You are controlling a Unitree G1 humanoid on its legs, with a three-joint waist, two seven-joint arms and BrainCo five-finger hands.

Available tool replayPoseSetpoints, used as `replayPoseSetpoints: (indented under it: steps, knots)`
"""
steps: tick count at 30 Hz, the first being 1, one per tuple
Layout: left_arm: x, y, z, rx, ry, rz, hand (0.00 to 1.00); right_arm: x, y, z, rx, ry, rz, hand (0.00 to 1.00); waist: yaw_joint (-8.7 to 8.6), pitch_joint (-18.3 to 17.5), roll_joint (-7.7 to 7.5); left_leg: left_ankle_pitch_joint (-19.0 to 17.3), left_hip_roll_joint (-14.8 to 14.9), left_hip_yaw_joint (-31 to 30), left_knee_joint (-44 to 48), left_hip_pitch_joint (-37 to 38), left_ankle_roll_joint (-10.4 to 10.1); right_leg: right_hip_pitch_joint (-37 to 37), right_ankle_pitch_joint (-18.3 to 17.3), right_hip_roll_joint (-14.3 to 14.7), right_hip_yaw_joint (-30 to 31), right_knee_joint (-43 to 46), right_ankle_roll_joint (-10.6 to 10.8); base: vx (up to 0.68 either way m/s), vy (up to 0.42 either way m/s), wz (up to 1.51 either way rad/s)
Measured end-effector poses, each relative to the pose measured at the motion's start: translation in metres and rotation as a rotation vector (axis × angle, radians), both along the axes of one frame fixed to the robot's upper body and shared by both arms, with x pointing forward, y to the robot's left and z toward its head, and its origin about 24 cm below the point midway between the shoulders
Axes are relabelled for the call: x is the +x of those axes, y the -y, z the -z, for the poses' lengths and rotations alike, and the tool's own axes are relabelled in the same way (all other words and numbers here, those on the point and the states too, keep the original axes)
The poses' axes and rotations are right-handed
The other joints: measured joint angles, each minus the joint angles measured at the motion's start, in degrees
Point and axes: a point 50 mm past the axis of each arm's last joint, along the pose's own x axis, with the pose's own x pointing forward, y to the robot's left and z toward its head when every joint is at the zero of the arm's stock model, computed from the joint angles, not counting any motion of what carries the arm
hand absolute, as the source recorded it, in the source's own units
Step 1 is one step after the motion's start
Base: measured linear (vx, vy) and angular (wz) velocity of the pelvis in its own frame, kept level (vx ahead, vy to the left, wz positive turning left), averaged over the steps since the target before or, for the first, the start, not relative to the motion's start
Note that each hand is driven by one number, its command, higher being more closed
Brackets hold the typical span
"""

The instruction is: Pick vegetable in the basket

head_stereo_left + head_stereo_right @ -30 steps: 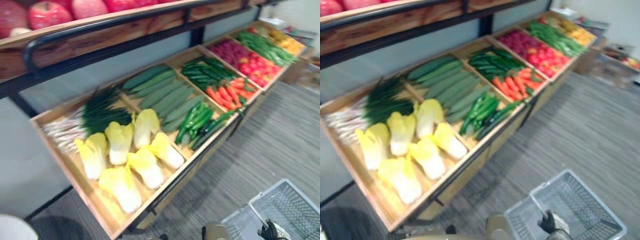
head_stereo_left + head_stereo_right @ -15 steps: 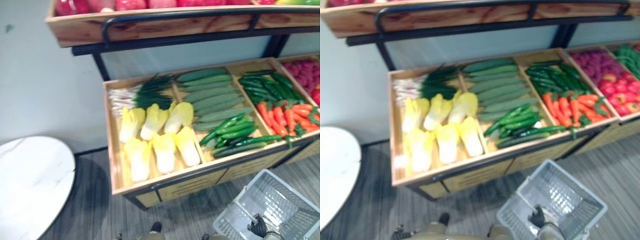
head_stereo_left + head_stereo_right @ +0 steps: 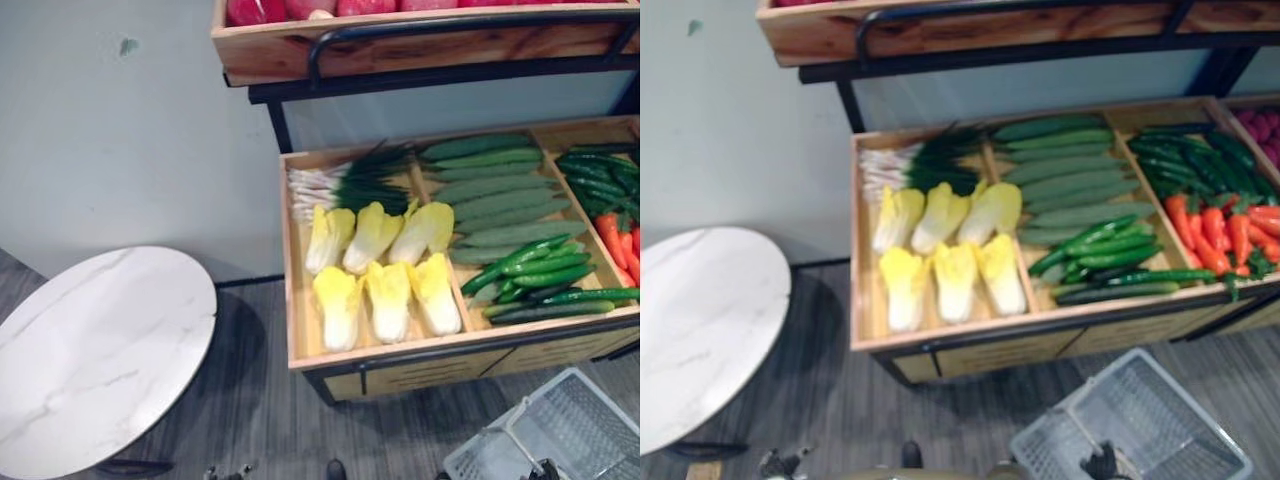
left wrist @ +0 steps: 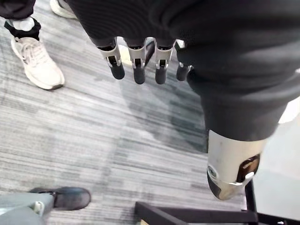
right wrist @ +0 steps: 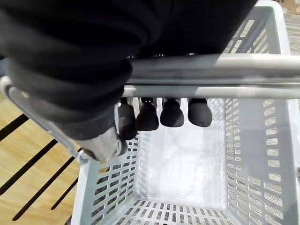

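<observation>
A grey plastic basket (image 3: 1140,430) hangs low at the right, its inside bare (image 5: 187,164). My right hand (image 5: 159,112) is shut on the basket's metal handle (image 5: 211,75), fingers curled under the bars; it also appears as the right hand (image 3: 1102,463). Before me a wooden stand (image 3: 300,300) holds yellow-white cabbages (image 3: 385,290), spring onions (image 3: 340,185), long cucumbers (image 3: 490,190), green peppers (image 3: 530,265) and carrots (image 3: 1220,225). My left hand (image 4: 136,61) hangs over the grey floor with straight fingers, holding nothing.
A round white marble table (image 3: 90,350) stands at the left beside the stand. An upper shelf (image 3: 420,40) with red fruit overhangs the vegetables. A person's pale shoe (image 4: 37,61) and a dark shoe (image 4: 65,197) rest on the floor near my left hand.
The camera has swung left: the stand now sits further right and the round table has come into view. The basket still hangs from my right hand.
</observation>
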Motion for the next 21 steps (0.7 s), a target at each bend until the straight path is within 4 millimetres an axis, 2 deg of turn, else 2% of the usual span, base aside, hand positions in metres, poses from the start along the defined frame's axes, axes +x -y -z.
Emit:
replayPoseSetpoints:
  steps: [2,4,6,8,10,13,16,21]
  knots:
    - [0.002,-0.008,-0.003,0.014,0.026,-0.068,0.00,-0.003,0.002,0.002,0.003,-0.012,0.023,1.00,0.18,-0.1,-0.19,-0.2,0.6,0.9,0.0,1.1,-0.3,0.3,0.1,0.6,0.4,0.1,0.2,0.06,-0.047,-0.21]
    - [0.012,-0.025,-0.016,0.086,0.111,-0.187,0.00,-0.001,0.005,0.001,0.001,-0.004,0.041,1.00,0.07,-0.3,-0.56,-0.4,1.2,1.4,0.0,2.1,-0.5,0.9,0.2,1.3,1.3,0.0,0.3,0.05,-0.056,-0.25]
    - [0.025,-0.031,-0.029,0.154,0.186,-0.167,0.00,-0.003,0.007,0.001,-0.001,-0.004,0.059,1.00,0.13,-0.3,-0.59,-0.4,1.6,1.3,0.0,2.1,-0.5,0.9,0.2,1.5,1.3,0.0,0.3,0.00,-0.045,-0.01]
    - [0.046,-0.036,-0.056,0.261,0.336,-0.108,0.00,-0.007,0.009,0.001,0.000,-0.009,0.082,1.00,0.26,-0.4,-0.38,-0.4,1.7,1.2,0.0,2.0,-0.5,0.8,0.2,1.5,1.3,0.0,0.3,-0.03,-0.021,0.00]
    - [0.055,-0.034,-0.073,0.313,0.429,-0.090,0.00,-0.009,0.011,0.001,0.003,-0.006,0.096,1.00,0.26,-0.7,0.12,-0.3,1.5,1.2,0.0,2.0,-0.5,0.8,0.1,1.4,1.3,0.0,0.2,-0.05,-0.001,-0.02]
    - [0.061,-0.017,-0.086,0.348,0.501,-0.037,0.00,-0.017,0.014,0.001,-0.006,-0.013,0.124,1.00,0.32,-0.9,0.51,-0.2,1.1,1.1,-0.3,2.1,-0.3,0.8,-0.1,1.1,1.3,0.1,-0.2,-0.06,0.010,0.00]
    - [0.064,0.011,-0.091,0.338,0.533,0.046,0.00,-0.024,0.016,0.001,-0.022,-0.016,0.141,1.00,0.35,-1.4,1.23,-0.1,1.0,1.1,-0.4,2.2,-0.1,0.9,-0.4,1.0,1.2,0.1,-0.5,-0.05,0.004,0.01]
    - [0.081,0.043,-0.108,0.292,0.630,0.208,0.00,-0.027,0.007,0.005,-0.001,-0.026,0.140,1.00,0.49,-1.4,0.90,-0.1,1.6,1.2,-0.4,2.2,-0.4,0.9,-0.6,1.4,1.1,0.1,-0.9,-0.04,-0.009,0.02]
